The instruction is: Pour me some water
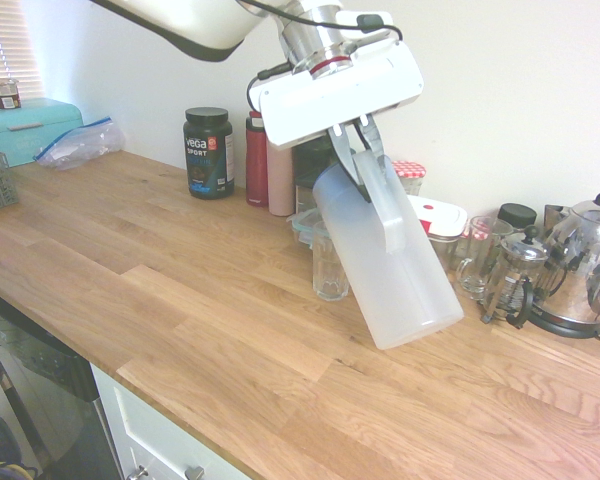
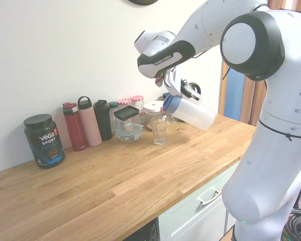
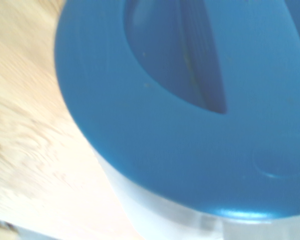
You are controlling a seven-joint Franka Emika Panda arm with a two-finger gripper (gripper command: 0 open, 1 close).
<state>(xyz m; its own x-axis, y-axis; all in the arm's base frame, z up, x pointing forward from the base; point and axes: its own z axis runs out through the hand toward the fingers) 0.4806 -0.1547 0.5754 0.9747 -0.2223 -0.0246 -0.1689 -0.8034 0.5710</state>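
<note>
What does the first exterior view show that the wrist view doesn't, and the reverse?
Only the first exterior view: the gripper shut on the handle of the frosted jug, which hangs tilted, its top end toward the empty glass, with a kettle further along the counter.

Only the wrist view: the jug's blue lid up close, with its recessed opening.

Both: the jug's frosted wall and the wooden counter.

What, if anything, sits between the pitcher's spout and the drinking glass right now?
Nothing visible. The frosted pitcher, held by the gripper at its handle, is tilted with its blue lid end right above the empty glass. The food container and bottles stand behind, clear of the pour.
</note>
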